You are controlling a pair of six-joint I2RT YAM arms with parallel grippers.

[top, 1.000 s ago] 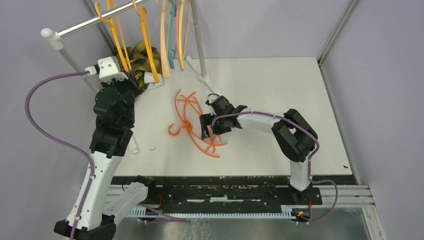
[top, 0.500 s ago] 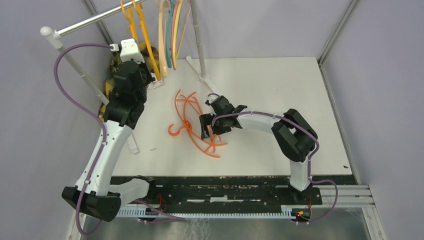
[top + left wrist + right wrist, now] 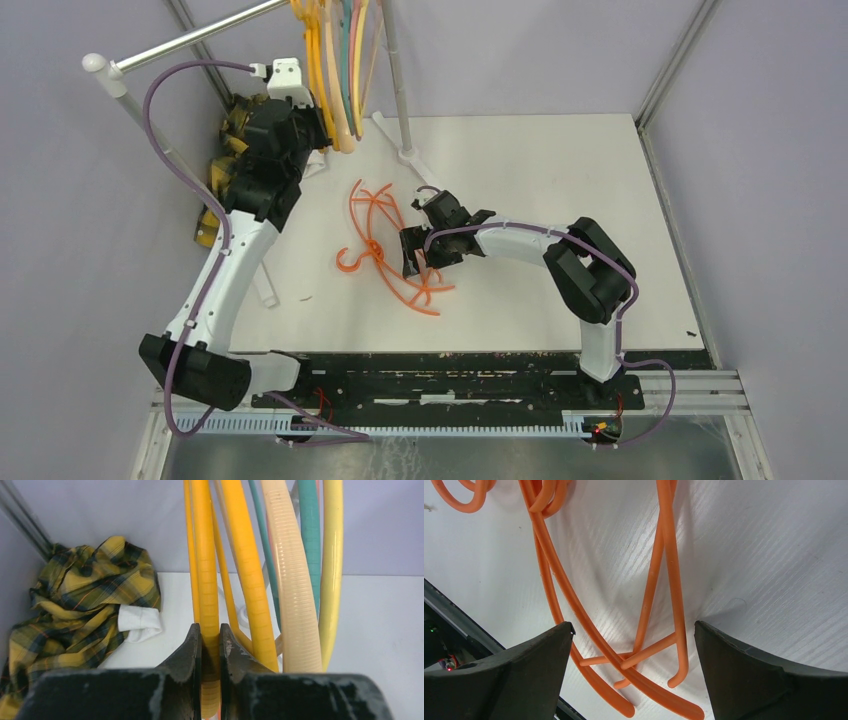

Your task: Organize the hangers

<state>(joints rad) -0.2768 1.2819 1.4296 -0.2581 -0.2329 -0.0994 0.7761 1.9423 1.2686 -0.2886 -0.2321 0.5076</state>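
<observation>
Since a second ago the left arm has swung to the right and toward the far edge of the worktop. It has slid its yellow hanger along the rack rail, up against the hanging bunch of yellow, peach and teal hangers. The plaid cloth now lies uncovered to its left. The right arm has not moved. The left claw is clenched on the yellow hanger's arm. The right claw is released, fingers wide apart, straddling the tangled orange hangers lying mid-worktop, toward its left side.
</observation>
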